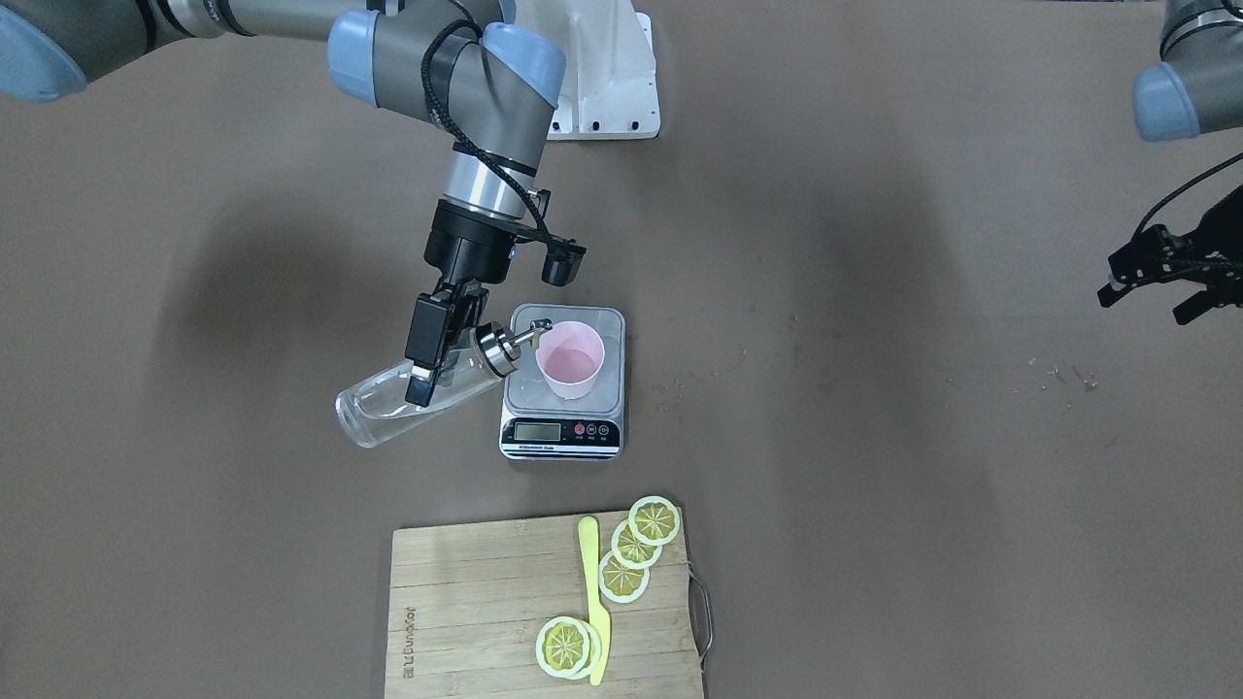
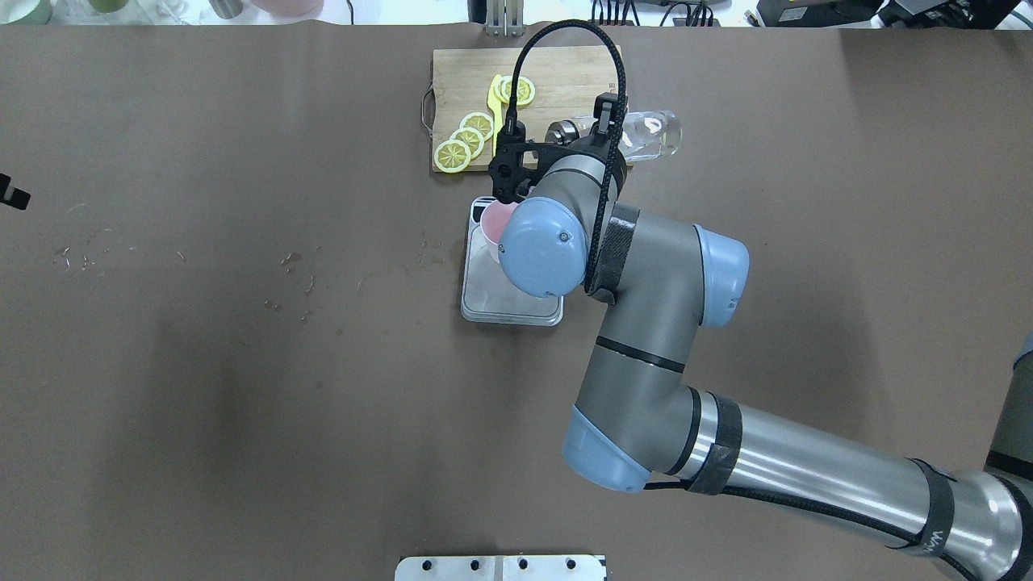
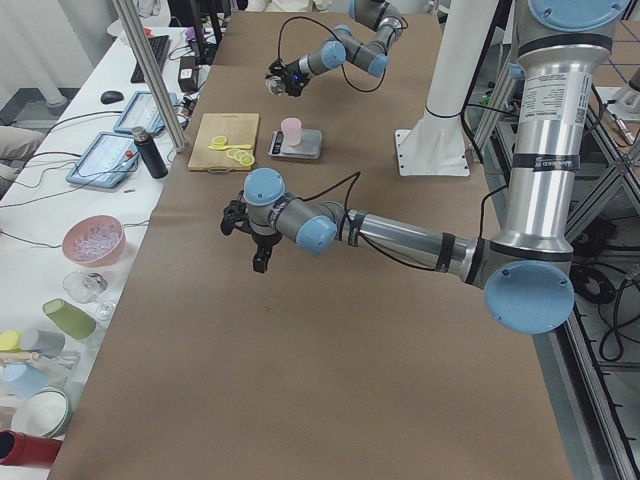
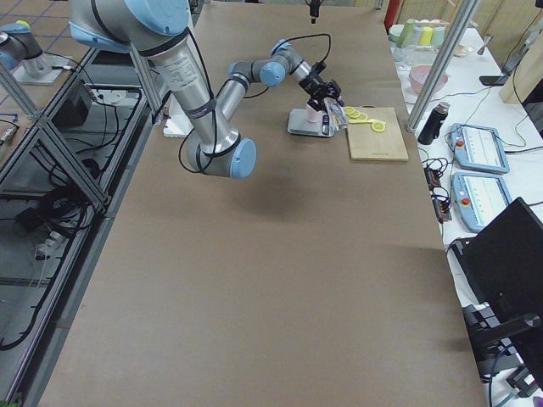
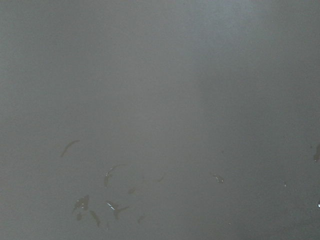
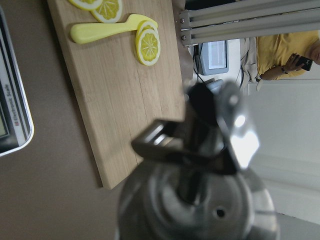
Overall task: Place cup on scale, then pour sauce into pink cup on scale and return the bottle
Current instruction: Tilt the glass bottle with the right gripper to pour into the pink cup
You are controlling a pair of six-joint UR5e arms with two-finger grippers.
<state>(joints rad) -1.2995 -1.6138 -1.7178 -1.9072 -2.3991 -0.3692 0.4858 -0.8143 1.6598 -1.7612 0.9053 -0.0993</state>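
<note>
- The cup [image 1: 570, 359] stands upright on the scale [image 1: 609, 324], on the half of the platform nearer the display. Bare platform shows around it.
- The bottle [image 1: 388, 408] is tipped almost flat beside the scale, on the robot's right of it. Its metal spout [image 1: 534, 333] reaches to the cup's rim and its base points away from the scale.
- No stream of sauce can be made out, and the glass looks nearly clear.
- The right hand [image 1: 432, 364] pinches the bottle's glass body just behind the cap, with one black finger [image 1: 424, 340] lying across the top.
- On the scale's black front strip, beside the grey display, small white print reads "Electronic Scale" [image 6: 17, 107]. Red and black buttons sit next to it.
- A wooden board [image 1: 466, 602] lies on the counter [image 1: 874, 485] near the scale's display end. The lettering on its edge is too small to read.
- On the board are lemon slices [image 1: 655, 520] and a yellow knife [image 1: 590, 582].
- The left hand [image 1: 1146, 303] hangs over bare counter well apart from the scale, on the robot's left, with its fingers spread and nothing between them.
</note>
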